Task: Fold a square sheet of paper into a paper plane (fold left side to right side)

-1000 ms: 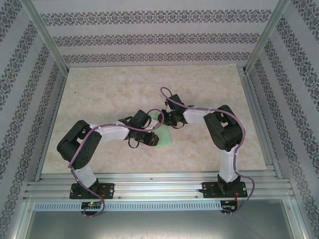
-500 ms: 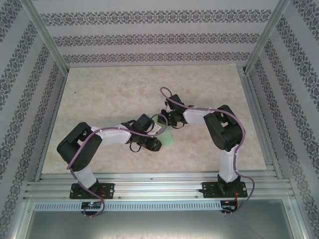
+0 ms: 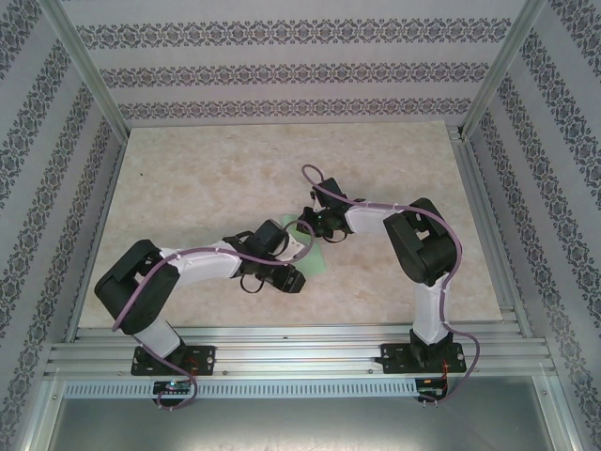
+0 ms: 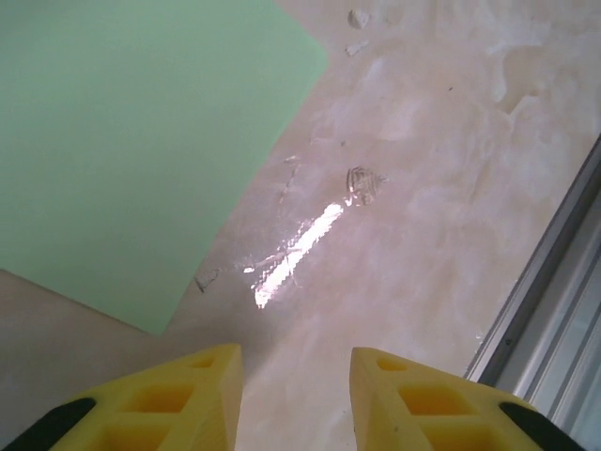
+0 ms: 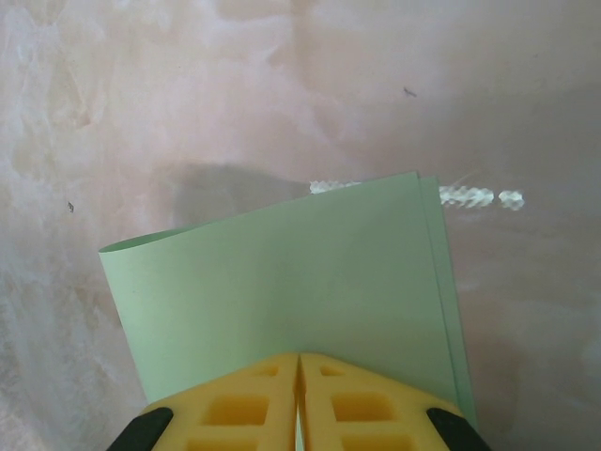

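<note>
**Ana:** What is the left gripper (image 4: 296,402) doing?

**Ben:** Its yellow fingers stand apart with nothing between them. It hangs low over the pale marbled table (image 4: 423,225), just beside a corner of the thin pale mint-green square sheet of paper (image 4: 122,132).

**Ana:** Where is the paper?

**Ben:** Around the middle of the table, a bit toward the near edge. One side is bent over onto the other, but the bend is round, not pressed flat.

**Ana:** And the right gripper (image 5: 299,399)?

**Ben:** Its fingers are pinched tight on both layers of the paper.

**Ana:** Which step is this?

**Ben:** I think it is the first fold, left side onto right side. The two edges sit a little off, so next they need lining up. Then the round bend needs pressing into a sharp line.

**Ana:** What changed from a second ago?

**Ben:** The left arm slid back toward the near edge, off the paper. Less green shows from above. The right arm stayed put.
</note>
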